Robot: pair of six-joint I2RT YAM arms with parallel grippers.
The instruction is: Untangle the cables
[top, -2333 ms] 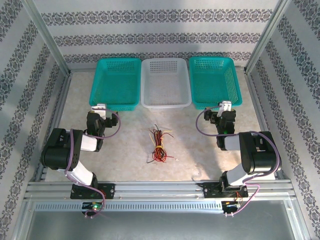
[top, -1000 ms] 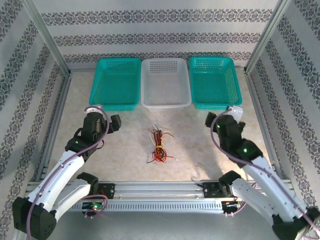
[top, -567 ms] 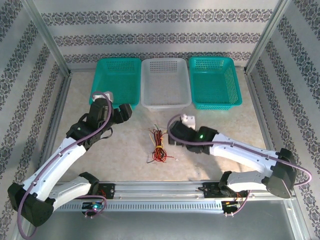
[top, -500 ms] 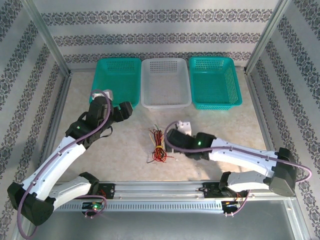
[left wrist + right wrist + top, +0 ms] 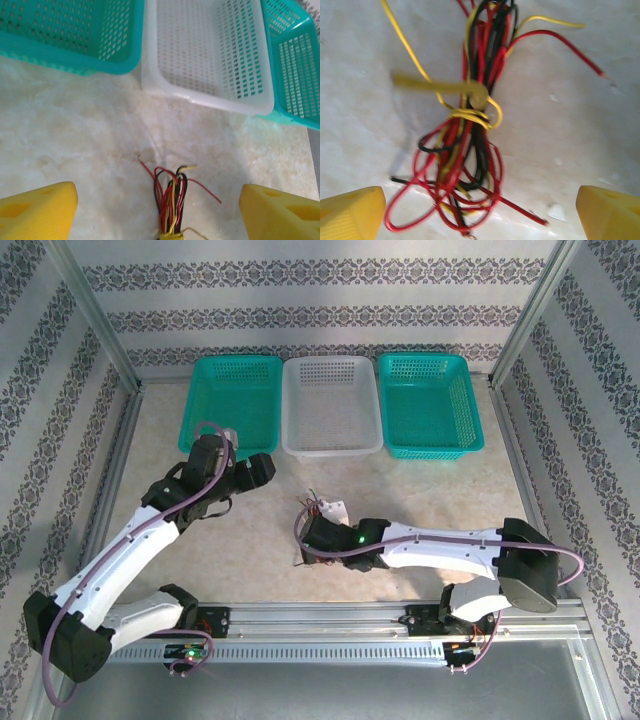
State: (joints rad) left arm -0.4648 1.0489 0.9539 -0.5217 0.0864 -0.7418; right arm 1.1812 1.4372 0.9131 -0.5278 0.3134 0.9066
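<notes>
The cables [image 5: 470, 125] lie on the marbled table [image 5: 580, 125] as one red, black and yellow bundle, cinched mid-length by a blurred yellow twist. The right gripper [image 5: 480, 215] stands over it, yellow pads [image 5: 350, 215] wide on either side, holding nothing; from above, its arm hides most of the bundle. The left gripper [image 5: 159, 212], also wide and empty, faces the white basket [image 5: 200, 97], and its view cuts off the bundle's lower part.

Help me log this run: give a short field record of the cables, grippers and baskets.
cables: one tangled red, black and yellow bundle lying on the table
right gripper: open, low over the bundle, fingers on either side of it, not gripping
left gripper: open, facing the bundle, apart from it
baskets: far-edge row of teal basket, white basket, second teal basket
</notes>
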